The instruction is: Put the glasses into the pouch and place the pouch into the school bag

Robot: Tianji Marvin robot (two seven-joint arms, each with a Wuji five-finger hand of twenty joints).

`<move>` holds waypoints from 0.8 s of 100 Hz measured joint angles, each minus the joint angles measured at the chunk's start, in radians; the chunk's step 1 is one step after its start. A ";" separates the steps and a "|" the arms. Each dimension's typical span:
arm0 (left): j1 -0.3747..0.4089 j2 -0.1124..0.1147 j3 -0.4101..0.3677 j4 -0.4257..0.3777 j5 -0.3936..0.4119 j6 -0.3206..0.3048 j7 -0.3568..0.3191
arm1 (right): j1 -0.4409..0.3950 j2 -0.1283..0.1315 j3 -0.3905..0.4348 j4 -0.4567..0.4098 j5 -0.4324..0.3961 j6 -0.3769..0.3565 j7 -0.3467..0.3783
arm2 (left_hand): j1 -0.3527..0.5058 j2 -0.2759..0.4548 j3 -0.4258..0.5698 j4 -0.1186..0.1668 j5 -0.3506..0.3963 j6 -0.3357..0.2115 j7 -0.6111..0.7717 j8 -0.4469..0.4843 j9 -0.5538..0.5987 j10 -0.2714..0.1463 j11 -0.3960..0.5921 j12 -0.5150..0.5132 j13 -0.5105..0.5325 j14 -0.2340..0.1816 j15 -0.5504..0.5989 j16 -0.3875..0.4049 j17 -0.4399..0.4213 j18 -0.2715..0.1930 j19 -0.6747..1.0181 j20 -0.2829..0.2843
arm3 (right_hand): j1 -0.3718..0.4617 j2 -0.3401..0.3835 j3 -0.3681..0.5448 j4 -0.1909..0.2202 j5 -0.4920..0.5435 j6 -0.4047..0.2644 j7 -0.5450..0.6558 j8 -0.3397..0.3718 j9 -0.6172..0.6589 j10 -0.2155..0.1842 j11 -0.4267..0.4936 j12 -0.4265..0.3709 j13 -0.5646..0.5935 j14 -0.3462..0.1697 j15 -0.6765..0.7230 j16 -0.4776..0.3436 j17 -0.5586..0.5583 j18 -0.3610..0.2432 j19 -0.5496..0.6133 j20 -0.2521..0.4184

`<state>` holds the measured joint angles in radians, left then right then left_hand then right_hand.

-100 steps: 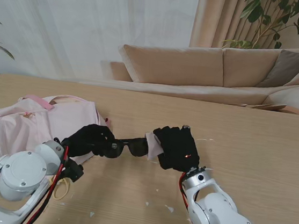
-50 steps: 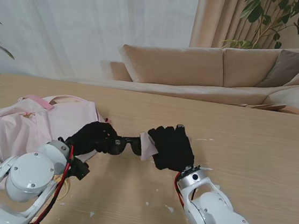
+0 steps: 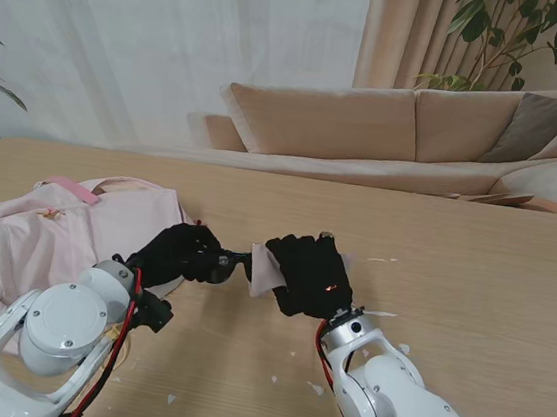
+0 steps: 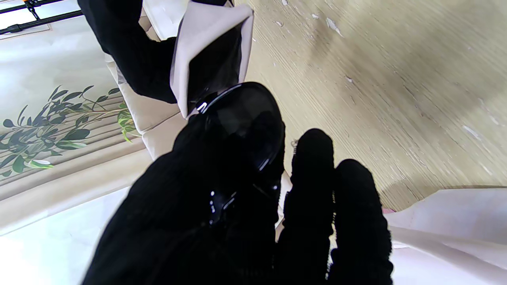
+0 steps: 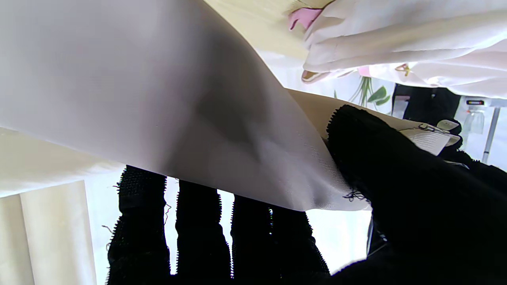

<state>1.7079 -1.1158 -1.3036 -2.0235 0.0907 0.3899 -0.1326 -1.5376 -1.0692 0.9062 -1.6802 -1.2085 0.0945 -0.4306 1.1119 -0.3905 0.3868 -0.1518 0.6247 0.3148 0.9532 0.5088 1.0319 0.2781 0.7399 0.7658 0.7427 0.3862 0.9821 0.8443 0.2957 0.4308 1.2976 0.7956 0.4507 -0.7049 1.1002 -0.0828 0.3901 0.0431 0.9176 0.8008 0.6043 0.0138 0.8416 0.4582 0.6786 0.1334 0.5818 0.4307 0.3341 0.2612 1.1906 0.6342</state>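
Observation:
My black-gloved left hand (image 3: 178,253) is shut on the dark glasses (image 3: 230,260), held above the table. My right hand (image 3: 306,274) is shut on the pale pouch (image 3: 263,269), whose open mouth faces the glasses. In the left wrist view one dark lens (image 4: 245,118) sits at the pouch (image 4: 210,51) mouth, the far end just inside. The right wrist view is mostly filled by pouch fabric (image 5: 158,99) across my fingers (image 5: 202,237). The pink school bag (image 3: 65,229) lies flat at the left of the table, beside my left hand.
The wooden table (image 3: 471,281) stretches to the right, with small white flecks (image 3: 316,387) near my right arm. A beige sofa (image 3: 398,132) stands beyond the far edge, with plants at both sides.
Both hands have drawn closer together. The gap between them has narrowed and more of the glasses has gone into the pouch mouth. My right hand has shifted left.

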 measured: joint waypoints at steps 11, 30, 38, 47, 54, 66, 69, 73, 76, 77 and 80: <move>0.000 -0.001 0.001 0.000 -0.005 -0.001 -0.002 | 0.003 -0.004 -0.006 0.000 0.011 -0.006 0.004 | 0.000 0.000 0.000 0.000 0.000 0.000 0.000 0.000 0.000 0.006 0.000 -0.001 0.000 0.000 0.000 0.000 0.000 0.000 0.000 0.000 | -0.012 0.000 -0.006 0.000 0.000 0.000 -0.018 -0.012 -0.005 0.001 -0.002 0.000 0.000 0.000 0.000 0.001 -0.001 0.000 0.000 0.001; 0.000 -0.001 0.005 0.001 -0.010 -0.005 -0.007 | 0.007 -0.010 -0.014 -0.002 0.030 -0.016 0.009 | 0.000 0.000 0.000 0.000 0.000 0.000 0.000 0.000 0.000 0.006 0.000 -0.002 0.000 0.000 0.000 0.000 0.000 0.000 0.000 0.000 | -0.035 0.002 -0.038 0.000 0.000 0.000 -0.057 -0.040 -0.005 0.003 -0.012 -0.001 -0.002 0.000 0.007 0.001 -0.008 0.000 0.000 0.010; -0.002 -0.001 0.009 0.002 -0.010 -0.005 -0.007 | 0.009 -0.012 -0.017 -0.003 0.037 -0.018 0.009 | 0.000 0.000 0.000 0.000 0.000 0.000 0.000 0.000 0.000 0.006 0.000 -0.002 0.000 0.000 0.000 0.000 0.000 0.000 0.000 0.000 | -0.052 0.003 -0.057 0.000 0.000 0.000 -0.065 -0.051 -0.021 0.005 -0.012 -0.003 -0.003 0.000 0.007 0.002 -0.010 0.000 0.000 0.010; -0.004 -0.001 0.012 0.002 -0.014 -0.005 -0.009 | 0.012 -0.014 -0.022 -0.003 0.044 -0.019 0.007 | 0.000 0.000 0.000 0.000 0.000 0.001 0.000 0.000 0.000 0.006 0.000 -0.002 0.000 0.000 0.000 0.000 0.000 0.000 0.000 0.000 | -0.052 0.003 -0.061 0.000 0.000 0.000 -0.065 -0.052 -0.021 0.005 -0.012 -0.003 -0.003 0.000 0.007 0.002 -0.010 0.000 0.000 0.010; -0.005 -0.001 0.015 0.002 -0.014 -0.005 -0.010 | 0.015 -0.015 -0.028 -0.003 0.051 -0.019 0.003 | 0.000 0.000 0.000 0.000 0.000 0.001 0.000 0.000 0.000 0.006 0.000 -0.002 0.000 0.000 0.000 0.000 0.000 0.000 0.000 0.000 | -0.052 0.003 -0.061 0.000 0.000 0.000 -0.063 -0.053 -0.021 0.005 -0.011 -0.003 -0.003 0.000 0.007 0.002 -0.010 0.000 0.000 0.012; -0.006 -0.001 0.016 0.002 -0.016 -0.004 -0.011 | 0.020 -0.021 -0.033 0.001 0.068 -0.025 -0.008 | 0.000 0.000 0.000 0.000 0.000 0.001 0.000 0.000 0.000 0.006 0.000 -0.003 0.000 0.000 0.000 0.000 -0.003 0.000 0.000 0.000 | -0.052 0.003 -0.042 0.000 0.000 -0.001 -0.035 -0.047 -0.021 0.005 -0.009 0.000 -0.003 0.000 0.007 0.011 -0.008 0.000 0.000 0.012; -0.006 -0.001 0.016 0.002 -0.018 -0.004 -0.011 | 0.021 -0.022 -0.033 0.003 0.069 -0.025 -0.010 | 0.000 0.000 -0.001 0.000 0.000 0.001 0.000 0.000 0.000 0.006 -0.001 -0.004 0.000 0.000 0.000 0.000 -0.003 0.000 0.000 0.000 | -0.052 0.003 -0.040 0.000 0.000 -0.001 -0.031 -0.047 -0.021 0.005 -0.009 0.000 -0.003 0.000 0.007 0.012 -0.006 0.000 0.000 0.012; -0.006 -0.001 0.015 0.002 -0.020 -0.004 -0.011 | 0.021 -0.023 -0.033 0.004 0.069 -0.026 -0.012 | 0.000 0.000 -0.002 0.000 0.000 0.001 0.000 -0.011 0.000 0.006 -0.004 -0.015 0.000 0.000 -0.007 0.000 -0.012 0.000 0.000 0.000 | -0.052 0.003 -0.035 0.000 0.000 -0.001 -0.027 -0.046 -0.021 0.005 -0.007 0.000 -0.003 0.000 0.008 0.012 -0.002 0.000 0.000 0.012; -0.006 -0.002 0.013 0.002 -0.022 -0.004 -0.011 | 0.021 -0.023 -0.033 0.004 0.069 -0.026 -0.013 | 0.000 0.000 -0.009 0.000 0.000 0.001 -0.003 -0.025 0.000 0.006 -0.015 -0.018 -0.006 0.001 -0.019 0.000 -0.024 0.001 -0.002 0.000 | -0.052 0.003 -0.030 0.000 0.000 -0.001 -0.025 -0.046 -0.021 0.005 -0.007 0.000 -0.003 0.000 0.011 0.012 -0.002 0.000 0.000 0.012; -0.005 -0.002 0.013 0.002 -0.023 -0.004 -0.012 | 0.021 -0.023 -0.033 0.004 0.069 -0.026 -0.013 | 0.000 0.000 -0.011 0.000 0.000 0.001 -0.004 -0.035 -0.004 0.006 -0.016 -0.021 -0.016 0.002 -0.024 0.000 -0.029 0.001 -0.004 0.000 | -0.052 0.003 -0.030 0.000 0.000 -0.001 -0.025 -0.046 -0.021 0.005 -0.007 0.000 -0.003 0.000 0.011 0.012 -0.001 0.000 0.000 0.012; -0.004 -0.002 0.010 0.001 -0.025 -0.004 -0.014 | 0.021 -0.023 -0.033 0.004 0.069 -0.026 -0.013 | 0.000 0.000 -0.012 0.001 -0.004 0.001 -0.016 -0.055 -0.014 0.006 -0.029 -0.026 -0.033 0.005 -0.041 -0.001 -0.047 0.001 -0.009 0.000 | -0.052 0.003 -0.030 0.000 0.000 -0.001 -0.024 -0.046 -0.020 0.005 -0.007 0.000 -0.003 0.000 0.011 0.012 -0.001 0.000 0.000 0.012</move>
<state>1.7034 -1.1174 -1.2931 -2.0223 0.0656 0.3857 -0.1467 -1.5164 -1.0926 0.8734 -1.6759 -1.1400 0.0689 -0.4432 1.1116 -0.3905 0.3750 -0.1507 0.6206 0.3159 0.9371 0.4536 1.0181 0.2838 0.7112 0.7401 0.7101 0.3911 0.9413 0.8432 0.2483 0.4317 1.2882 0.7956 0.3987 -0.7018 1.0704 -0.0829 0.3902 0.0419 0.8938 0.7547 0.5843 0.0192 0.8347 0.4586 0.6758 0.1334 0.5928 0.4427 0.3333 0.2613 1.1910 0.6463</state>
